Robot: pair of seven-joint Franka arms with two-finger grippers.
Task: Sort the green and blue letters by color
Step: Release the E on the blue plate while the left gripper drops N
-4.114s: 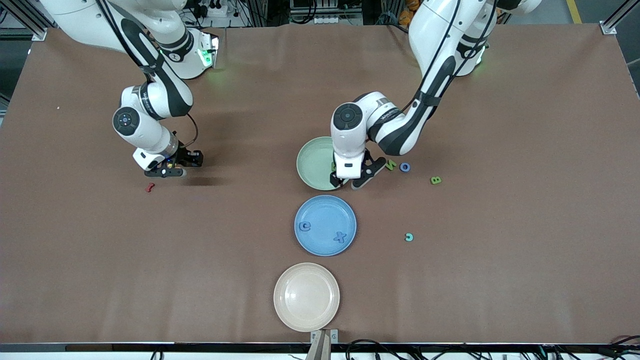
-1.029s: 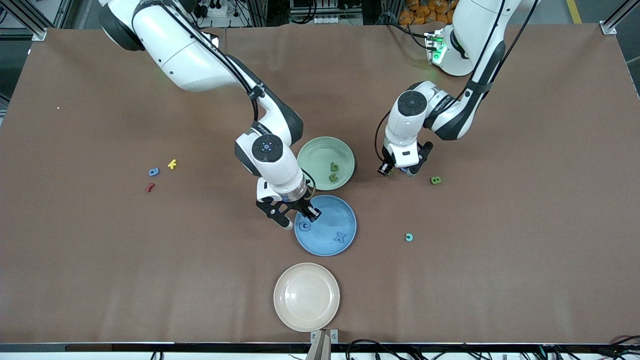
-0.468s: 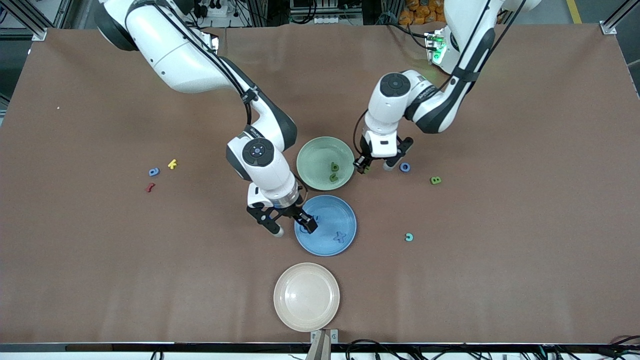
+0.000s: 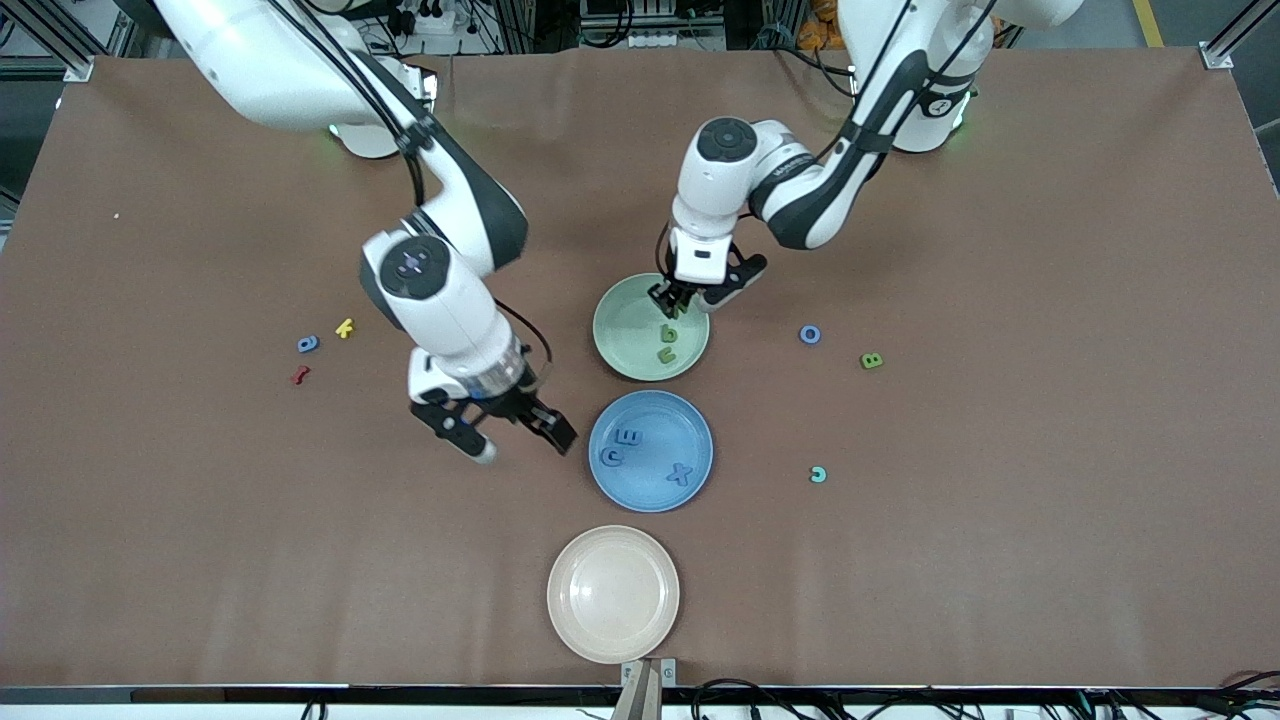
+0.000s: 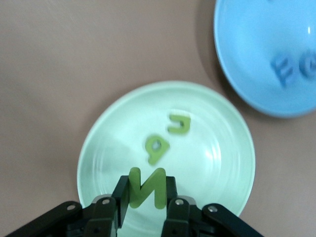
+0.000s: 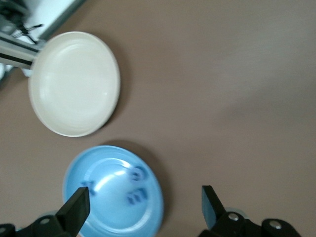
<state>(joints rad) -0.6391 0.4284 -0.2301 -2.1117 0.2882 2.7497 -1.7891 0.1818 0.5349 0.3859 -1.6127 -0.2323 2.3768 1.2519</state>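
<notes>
My left gripper (image 5: 147, 190) is shut on a green letter N (image 5: 148, 183) and hangs over the green plate (image 4: 620, 320), where two green letters (image 4: 667, 344) lie. Three blue letters (image 4: 632, 447) lie in the blue plate (image 4: 690, 430). Beside that plate, toward the right arm's end, my right gripper (image 4: 525, 447) hangs open and empty above the table. Loose on the table toward the left arm's end are a blue O (image 4: 810, 334), a green B (image 4: 872, 360) and a teal letter (image 4: 818, 474). Another blue letter (image 4: 308, 344) lies toward the right arm's end.
A cream plate (image 4: 613, 594) stands empty, nearer the front camera than the blue plate. A yellow k (image 4: 344, 327) and a dark red squiggly letter (image 4: 298, 376) lie by the blue letter toward the right arm's end.
My right gripper opened, left a blue E in the blue plate and drew off toward its own end. My left gripper carried the green N from the table to over the green plate.
</notes>
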